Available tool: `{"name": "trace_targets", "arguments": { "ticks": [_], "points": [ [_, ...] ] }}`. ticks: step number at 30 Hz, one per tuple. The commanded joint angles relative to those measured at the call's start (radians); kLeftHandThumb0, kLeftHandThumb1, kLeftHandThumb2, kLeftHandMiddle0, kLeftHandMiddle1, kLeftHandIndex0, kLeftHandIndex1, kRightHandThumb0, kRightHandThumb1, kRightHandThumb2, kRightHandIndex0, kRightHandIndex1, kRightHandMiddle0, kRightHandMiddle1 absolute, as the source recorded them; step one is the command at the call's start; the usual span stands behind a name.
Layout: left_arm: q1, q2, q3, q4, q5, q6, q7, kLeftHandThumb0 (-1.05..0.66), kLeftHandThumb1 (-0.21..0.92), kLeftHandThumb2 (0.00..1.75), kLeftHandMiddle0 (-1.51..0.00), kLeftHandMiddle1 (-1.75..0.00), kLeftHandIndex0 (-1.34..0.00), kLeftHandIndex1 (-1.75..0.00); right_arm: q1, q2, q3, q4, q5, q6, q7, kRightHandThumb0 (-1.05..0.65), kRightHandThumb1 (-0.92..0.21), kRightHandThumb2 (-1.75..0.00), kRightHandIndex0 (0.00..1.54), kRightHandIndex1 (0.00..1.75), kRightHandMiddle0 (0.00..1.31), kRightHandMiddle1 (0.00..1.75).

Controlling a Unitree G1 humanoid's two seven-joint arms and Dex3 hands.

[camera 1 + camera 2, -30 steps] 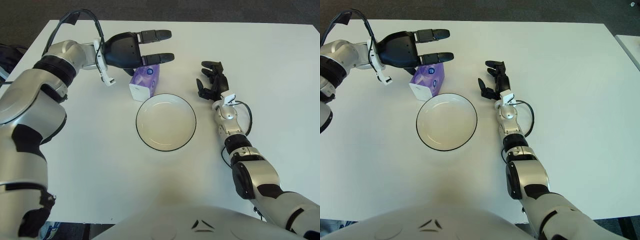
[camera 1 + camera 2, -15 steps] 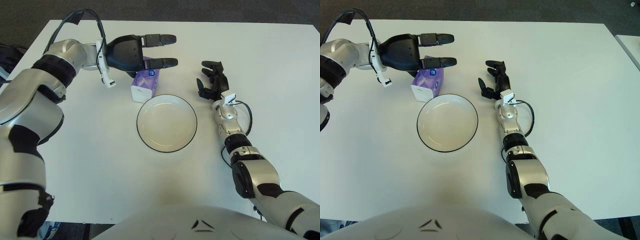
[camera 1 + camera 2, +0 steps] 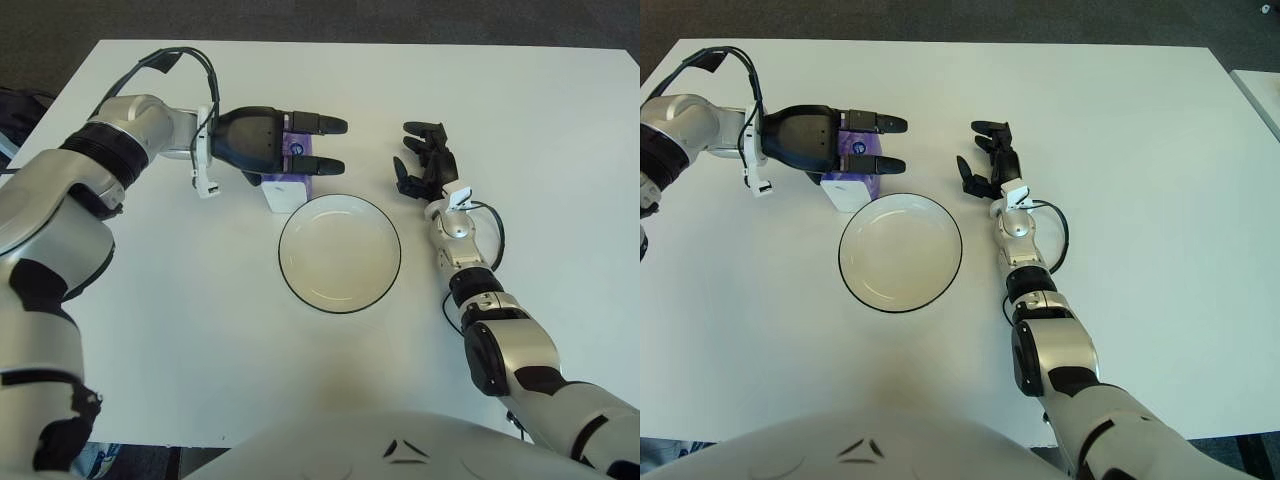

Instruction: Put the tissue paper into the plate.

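My left hand (image 3: 275, 150) sits over the purple tissue paper (image 3: 291, 176) pack, fingers (image 3: 322, 124) stretched out along it and not yet visibly clamped; the pack stands on the white table (image 3: 560, 130) just beyond the plate's (image 3: 340, 254) far-left rim. I judge I should curl the fingers firmly around the pack before lifting, then clear the rim. My right hand (image 3: 425, 165) shows idle, loosely open, right of the plate.

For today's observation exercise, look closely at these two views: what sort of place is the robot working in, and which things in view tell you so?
Probably a robot lab or test workspace, not a home. A bare white table holds only a purple tissue pack and an empty plate. The left hand reaches over the pack; the right hand shows right of the plate.
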Motion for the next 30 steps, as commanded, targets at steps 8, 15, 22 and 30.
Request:
{"name": "trace_targets", "arguments": {
  "ticks": [8, 15, 22, 30],
  "points": [
    [0.045, 0.01, -0.041, 0.002, 0.054, 0.005, -0.079, -0.51, 0.38, 0.82, -0.05, 0.0, 0.0, -0.29, 0.218, 0.01, 0.001, 0.191, 0.004, 0.171, 0.011, -0.47, -0.55, -0.84, 0.36, 0.84, 0.01, 1.19],
    [0.044, 0.009, -0.046, 0.012, 0.046, -0.017, -0.124, -0.51, 0.39, 0.81, -0.06, 0.0, 0.0, -0.35, 0.224, 0.007, 0.001, 0.185, 0.005, 0.169, 0.01, -0.45, -0.56, -0.84, 0.36, 0.83, 0.0, 1.19],
    [0.05, 0.01, -0.046, 0.019, 0.045, -0.01, -0.145, -0.52, 0.4, 0.81, -0.07, -0.01, 0.0, -0.35, 0.228, 0.006, -0.002, 0.184, 0.008, 0.168, 0.014, -0.44, -0.56, -0.85, 0.35, 0.83, 0.0, 1.18],
    [0.054, 0.007, -0.046, 0.03, 0.042, -0.007, -0.154, -0.51, 0.41, 0.8, -0.07, -0.01, 0.0, -0.36, 0.232, 0.004, 0.0, 0.184, 0.007, 0.16, 0.018, -0.44, -0.55, -0.86, 0.34, 0.83, 0.0, 1.17]
  ]
}}
